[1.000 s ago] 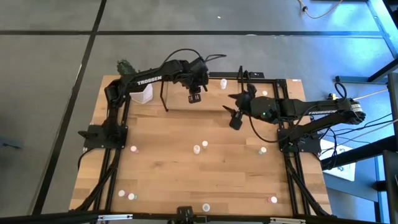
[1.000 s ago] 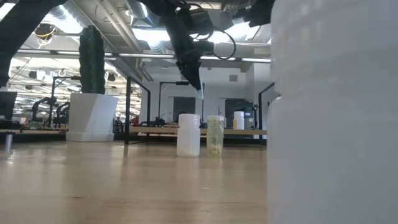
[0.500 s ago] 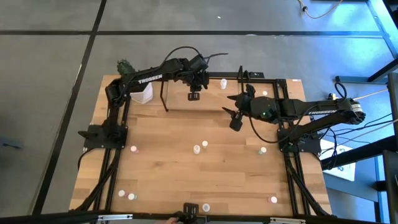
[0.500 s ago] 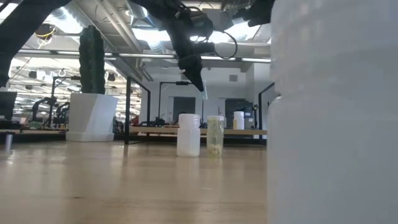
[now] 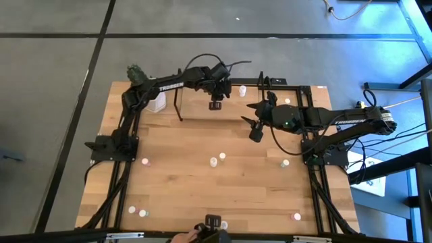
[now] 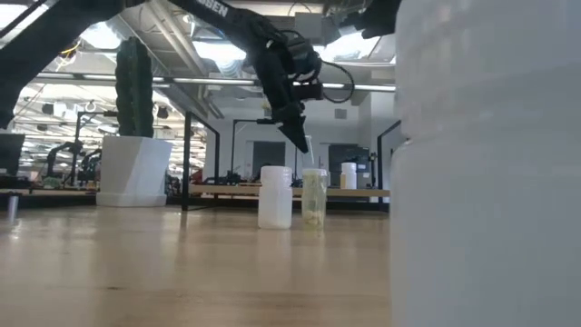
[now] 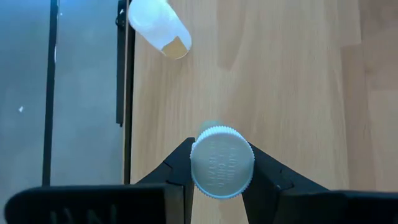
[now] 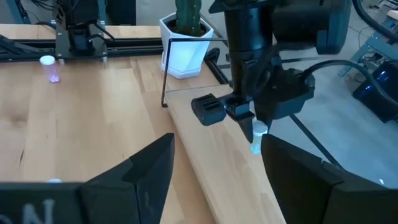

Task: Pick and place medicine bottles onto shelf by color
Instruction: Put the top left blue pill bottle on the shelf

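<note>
Your left gripper (image 5: 215, 104) hangs over the back of the table (image 5: 189, 169), above the shelf (image 5: 202, 116). Its fingers (image 7: 171, 171) are pinching a small white bottle (image 7: 221, 162); the left wrist view looks straight onto the ribbed white cap, with a finger pressed against each side. From the low view the same bottle (image 6: 306, 160) is held above the wooden surface, not resting on anything, and the right wrist view shows it (image 8: 257, 138) clear of the shelf's light floor.

A second bottle (image 5: 242, 90) stands on the shelf floor near the left gripper, apart from it. In the left wrist view this one (image 7: 158, 28) sits just beside the black wire edge.

Your right gripper (image 5: 256, 126) waits to the right of the left one, over the table in front of the shelf. Its fingers (image 8: 140, 171) are spread apart with nothing between them.

Other bottles stand loose on the table:
- a pair near the middle (image 5: 217, 159)
- one with a pink body toward the left side (image 5: 145, 162)
- one near the right rail (image 5: 285, 163)
- several along the front edge (image 5: 137, 211)

A cactus in a white pot (image 5: 154, 100) stands at the shelf's left end. At the front edge, a person's hand (image 5: 182, 237) shows.
</note>
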### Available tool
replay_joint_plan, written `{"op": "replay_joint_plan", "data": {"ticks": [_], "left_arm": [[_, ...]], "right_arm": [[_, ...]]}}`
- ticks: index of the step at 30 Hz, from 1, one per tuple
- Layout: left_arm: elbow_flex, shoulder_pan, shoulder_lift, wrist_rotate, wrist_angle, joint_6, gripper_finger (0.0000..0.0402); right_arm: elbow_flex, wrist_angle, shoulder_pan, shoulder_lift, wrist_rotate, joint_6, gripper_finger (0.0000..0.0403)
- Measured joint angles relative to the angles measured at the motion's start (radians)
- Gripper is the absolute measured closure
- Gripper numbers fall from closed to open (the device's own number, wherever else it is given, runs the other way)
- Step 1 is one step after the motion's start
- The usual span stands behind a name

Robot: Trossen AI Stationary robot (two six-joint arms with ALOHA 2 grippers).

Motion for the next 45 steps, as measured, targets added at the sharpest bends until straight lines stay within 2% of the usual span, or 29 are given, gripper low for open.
{"op": "replay_joint_plan", "data": {"ticks": [7,14,20,27,35,45], "left_arm": [[0.000,0.009,0.011,0.002,-0.026,-0.040,0.0318],[0.055,0.062,-0.001,0.002,-0.255,-0.126,0.0318],[0.063,0.135,-0.003,0.041,-0.348,-0.207,0.0318],[0.055,0.196,-0.004,0.018,-0.394,-0.313,0.0318],[0.054,0.205,-0.031,-0.081,-0.416,-0.397,0.0317],[0.053,0.205,-0.037,-0.032,-0.450,-0.432,0.0315]], "right_arm": [[0.000,0.000,0.000,0.000,0.000,0.000,0.0162],[0.000,0.001,0.000,0.000,0.000,0.000,0.0162],[0.000,0.001,0.000,0.000,0.000,0.000,0.0162],[0.000,0.001,0.000,0.000,0.000,0.000,0.0162],[0.000,0.001,0.000,0.000,0.000,0.000,0.0162],[0.000,0.001,0.000,0.000,0.000,0.000,0.0162]]}}
